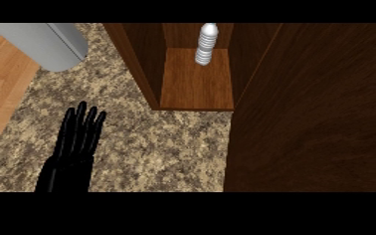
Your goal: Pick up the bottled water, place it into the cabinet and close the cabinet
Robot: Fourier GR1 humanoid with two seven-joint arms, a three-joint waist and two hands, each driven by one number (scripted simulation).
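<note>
The bottled water [207,44] is already standing inside the cabinet [195,82], far beyond the fingertips of the left hand [77,139], whose fingers are resting straight and together on the counter [147,144]. The cabinet door [308,119] is standing open at the right, so closing is still remaining. The right hand is not showing.

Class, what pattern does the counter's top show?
The counter is speckled beige and brown, like granite; the head view shows it best.
</note>
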